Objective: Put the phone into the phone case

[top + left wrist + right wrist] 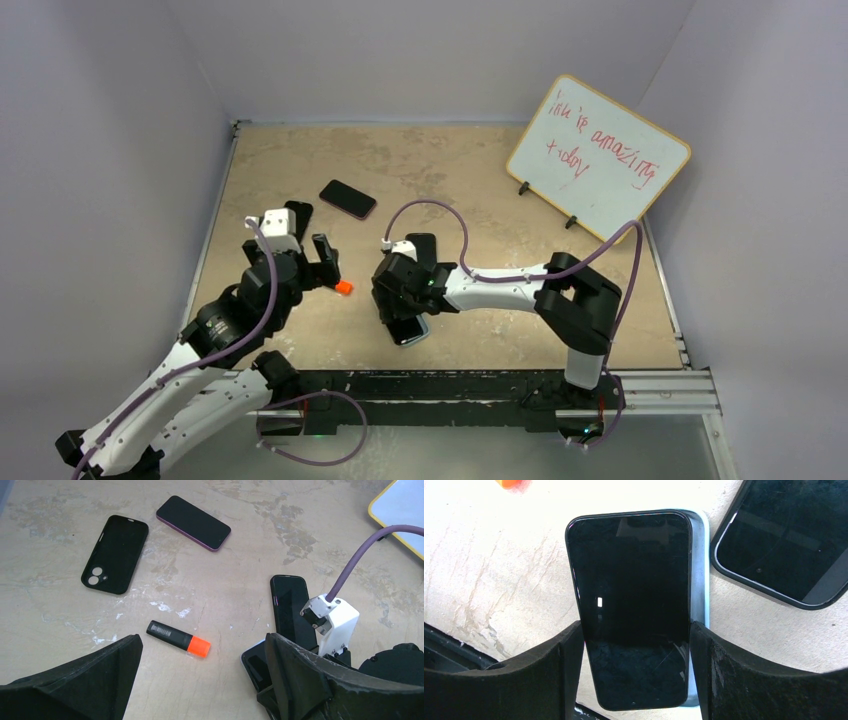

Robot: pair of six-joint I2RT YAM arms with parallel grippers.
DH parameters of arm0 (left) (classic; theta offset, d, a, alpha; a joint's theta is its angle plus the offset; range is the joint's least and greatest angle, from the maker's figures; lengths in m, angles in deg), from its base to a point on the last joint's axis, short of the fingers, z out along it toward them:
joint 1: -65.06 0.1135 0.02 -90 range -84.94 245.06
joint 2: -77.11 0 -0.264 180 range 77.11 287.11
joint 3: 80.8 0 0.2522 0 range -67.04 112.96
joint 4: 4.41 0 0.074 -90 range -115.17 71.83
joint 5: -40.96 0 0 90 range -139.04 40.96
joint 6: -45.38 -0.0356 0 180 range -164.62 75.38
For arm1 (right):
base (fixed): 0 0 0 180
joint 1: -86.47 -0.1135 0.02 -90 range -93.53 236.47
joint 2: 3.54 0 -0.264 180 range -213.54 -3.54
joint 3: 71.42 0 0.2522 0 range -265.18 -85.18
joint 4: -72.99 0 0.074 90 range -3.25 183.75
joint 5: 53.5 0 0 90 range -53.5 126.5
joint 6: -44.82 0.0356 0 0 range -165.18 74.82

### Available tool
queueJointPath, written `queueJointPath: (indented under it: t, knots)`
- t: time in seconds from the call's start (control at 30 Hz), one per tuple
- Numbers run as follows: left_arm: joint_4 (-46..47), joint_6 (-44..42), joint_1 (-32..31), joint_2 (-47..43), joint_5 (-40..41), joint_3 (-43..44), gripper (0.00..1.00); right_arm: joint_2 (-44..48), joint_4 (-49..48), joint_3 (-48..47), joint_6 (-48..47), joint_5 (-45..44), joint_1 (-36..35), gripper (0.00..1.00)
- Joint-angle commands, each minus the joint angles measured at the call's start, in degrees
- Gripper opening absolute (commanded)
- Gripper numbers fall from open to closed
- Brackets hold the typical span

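My right gripper (636, 630) is shut on a black phone (634, 595), one finger on each long side. The phone lies screen up over a light blue phone case (700, 575), shifted a little left, so the case's right rim shows. In the top view this gripper (398, 305) is low at the table's front middle, with the phone and case (412, 332) under it. My left gripper (200, 680) is open and empty, held above the table to the left of the right gripper, and it also shows in the top view (305, 252).
A black-and-orange marker (178, 639) lies between the arms. An empty black case (115, 554) and a purple-edged phone (193, 522) lie further back. Another dark phone (292, 607) lies beside the right wrist. A whiteboard (598, 155) stands at the back right.
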Motion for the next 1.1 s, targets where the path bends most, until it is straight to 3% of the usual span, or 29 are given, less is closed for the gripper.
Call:
queueJointPath:
  t: [0.0, 0.23, 0.37, 0.6, 0.73, 1.07]
  knots:
    - [0.38, 0.01, -0.04, -0.65, 1.64, 1.01, 0.98, -0.11, 3.78, -2.03, -1.01, -3.79, 0.13, 0.52]
    - [0.91, -0.93, -0.02, -0.61, 0.27, 1.10, 0.99, -0.16, 5.55, -3.65, -4.06, -5.03, 0.11, 0.57]
    - [1.56, -1.34, -0.01, -0.48, 0.17, 1.07, 0.99, -0.74, 6.07, -3.76, -5.27, -5.63, 0.14, 0.70]
    - [1.31, -1.43, -0.03, -0.33, -1.75, 0.91, 0.99, 0.38, 7.81, -4.32, -5.06, -5.70, 0.11, 0.80]
    - [1.81, -0.07, -0.02, -0.46, -4.36, -0.15, 0.98, 3.18, 10.11, -4.10, -3.50, -6.08, 0.16, 0.95]
    - [5.98, 7.50, -0.05, 4.92, -18.47, -3.54, 0.89, 8.38, 6.91, 0.69, -4.08, -0.63, 1.33, 0.91]
